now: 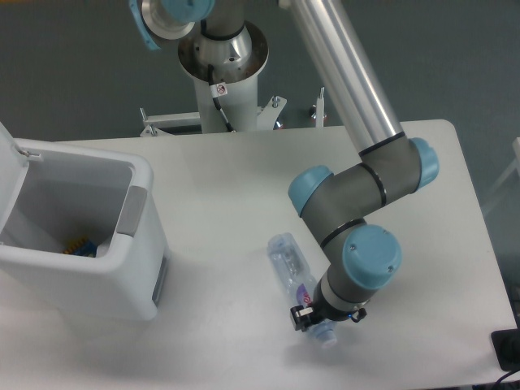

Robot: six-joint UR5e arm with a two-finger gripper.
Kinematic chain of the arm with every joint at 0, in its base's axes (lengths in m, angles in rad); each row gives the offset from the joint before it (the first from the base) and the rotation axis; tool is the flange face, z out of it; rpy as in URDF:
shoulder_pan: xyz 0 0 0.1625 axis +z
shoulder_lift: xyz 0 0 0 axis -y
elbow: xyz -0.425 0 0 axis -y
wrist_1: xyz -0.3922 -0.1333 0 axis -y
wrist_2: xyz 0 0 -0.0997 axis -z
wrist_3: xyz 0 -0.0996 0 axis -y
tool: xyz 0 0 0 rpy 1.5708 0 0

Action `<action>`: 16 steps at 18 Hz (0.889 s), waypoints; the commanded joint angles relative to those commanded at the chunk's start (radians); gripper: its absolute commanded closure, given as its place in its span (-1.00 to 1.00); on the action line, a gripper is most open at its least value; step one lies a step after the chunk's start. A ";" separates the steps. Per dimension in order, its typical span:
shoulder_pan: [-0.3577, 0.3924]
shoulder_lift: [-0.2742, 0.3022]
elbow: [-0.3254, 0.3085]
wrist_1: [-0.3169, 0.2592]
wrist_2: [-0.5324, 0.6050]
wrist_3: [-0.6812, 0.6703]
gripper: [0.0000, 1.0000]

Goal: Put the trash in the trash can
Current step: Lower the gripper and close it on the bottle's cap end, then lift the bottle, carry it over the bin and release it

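Note:
The clear plastic bottle (288, 262) lies on its side on the white table, right of centre, with its purple-and-red label and pale cap end under my wrist. My gripper (314, 323) points down over the bottle's cap end and is mostly hidden by the arm; I cannot tell whether its jaws touch the bottle. The trash can (97, 276), a large white bin with a grey side panel, stands at the left with its lid (8, 166) raised. The smaller cup-like piece is out of view.
Something blue and orange (79, 246) lies inside the bin. The arm's base (223, 61) stands at the table's back edge. The table top runs on below the gripper. A dark object (508, 349) sits off the table's right corner.

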 joint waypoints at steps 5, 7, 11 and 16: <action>0.011 0.084 -0.005 0.038 -0.101 0.000 0.28; 0.011 0.114 -0.005 0.057 -0.152 0.000 0.34; 0.011 0.166 -0.011 0.066 -0.216 0.000 0.43; 0.003 0.259 -0.012 0.078 -0.322 -0.003 0.44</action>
